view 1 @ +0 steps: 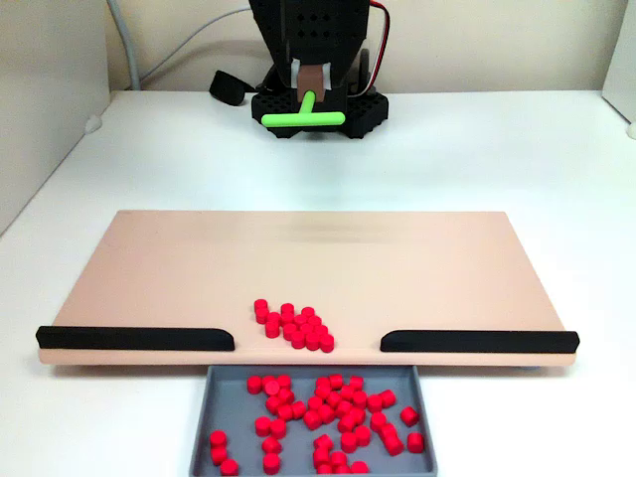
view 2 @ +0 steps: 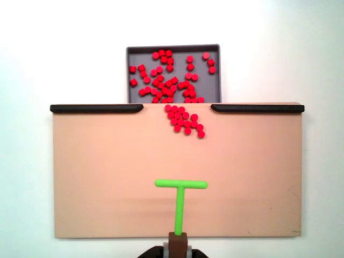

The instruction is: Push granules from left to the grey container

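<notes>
End effector (view 2: 178, 240) clamped on the stem of a green T-shaped pusher stick (view 2: 180, 199), seen in both fixed views; crossbar out front, stem running back into the brown fingers. Stick (view 1: 304, 114) held well back from the loose pellets, over the near half of the tan board (view 2: 107, 172) in a fixed view, with bare board between crossbar and pile.

On the board, a small cluster of the granules (view 1: 293, 326) resting just short of the gap between two long black strips (view 1: 134, 339), slightly left of the gap's middle in a fixed view. Same cluster (view 2: 184, 120) running diagonally away from the gap in the other.

Beyond the gap, touching the board's edge, the grey container (view 1: 204, 417) holding many more red pellets, scattered loosely across its floor. Same tray (view 2: 129, 70) with pellets thickest toward the board side.

White counter (view 1: 497, 159) under everything; black arm base at the far edge.
</notes>
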You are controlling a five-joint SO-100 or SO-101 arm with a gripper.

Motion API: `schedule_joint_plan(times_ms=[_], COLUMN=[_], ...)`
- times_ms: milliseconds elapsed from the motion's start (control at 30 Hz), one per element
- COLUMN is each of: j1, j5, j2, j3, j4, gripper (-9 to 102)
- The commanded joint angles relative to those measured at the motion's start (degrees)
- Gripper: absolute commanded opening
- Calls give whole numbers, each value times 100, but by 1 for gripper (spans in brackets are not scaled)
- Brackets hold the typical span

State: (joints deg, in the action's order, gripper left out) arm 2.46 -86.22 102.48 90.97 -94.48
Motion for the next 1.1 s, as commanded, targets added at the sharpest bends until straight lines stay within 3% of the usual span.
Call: schedule_joint_plan(times_ms=[0,1067], j1=[-18,-114], j5=[9,-387], j2=[53,149], j3=[-97,-9], j4=[26,18], gripper=[0,0])
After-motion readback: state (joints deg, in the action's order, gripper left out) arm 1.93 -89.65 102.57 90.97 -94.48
